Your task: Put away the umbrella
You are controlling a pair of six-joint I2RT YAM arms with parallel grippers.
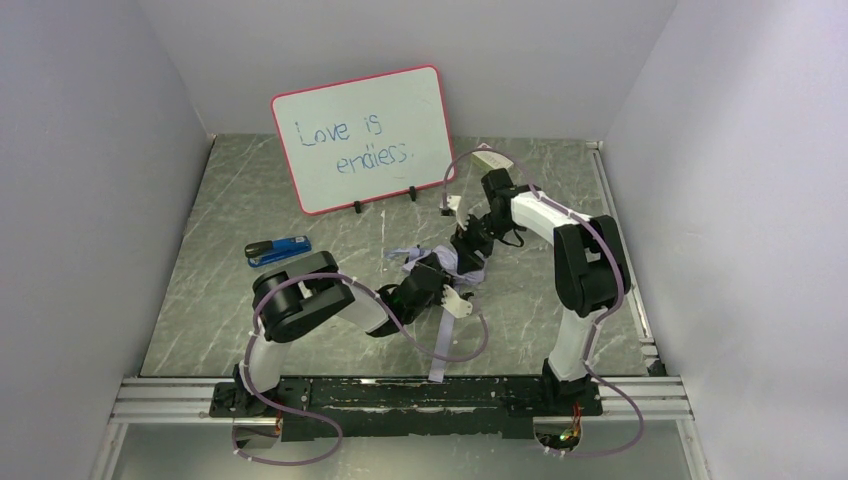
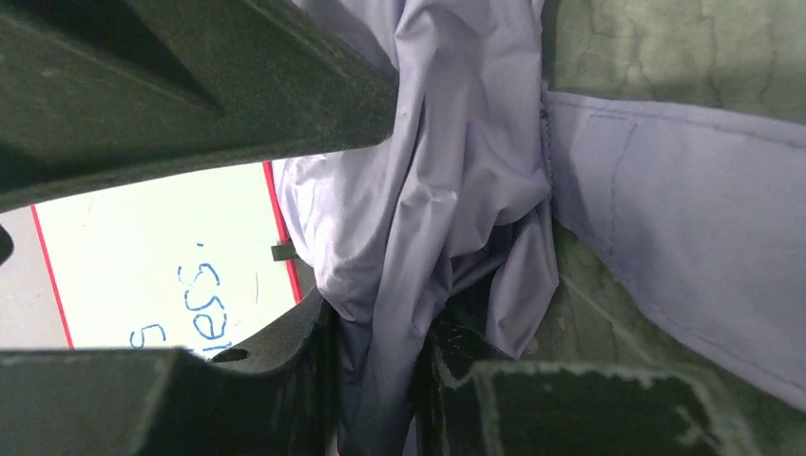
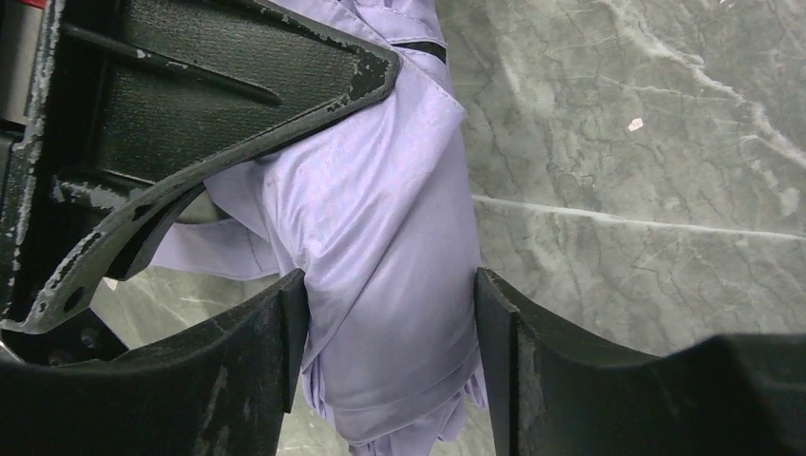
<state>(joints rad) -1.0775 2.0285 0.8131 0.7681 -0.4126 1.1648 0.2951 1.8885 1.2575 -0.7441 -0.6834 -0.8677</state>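
The pale lavender umbrella (image 1: 462,262) lies folded and bunched in the middle of the table, between both grippers. My left gripper (image 1: 440,277) is shut on a fold of its fabric (image 2: 409,285); the closure strap (image 2: 684,209) trails off toward me over the table. My right gripper (image 1: 474,240) is closing around the folded bundle (image 3: 390,285), with a finger (image 3: 257,351) on each side. The other gripper's black body (image 3: 190,104) sits just above the bundle in the right wrist view. The shaft and handle are hidden.
A red-framed whiteboard (image 1: 365,135) stands at the back on small black feet, and shows in the left wrist view (image 2: 162,266). A blue stapler (image 1: 278,251) lies on the left of the marbled table (image 1: 560,200). Grey walls close in both sides.
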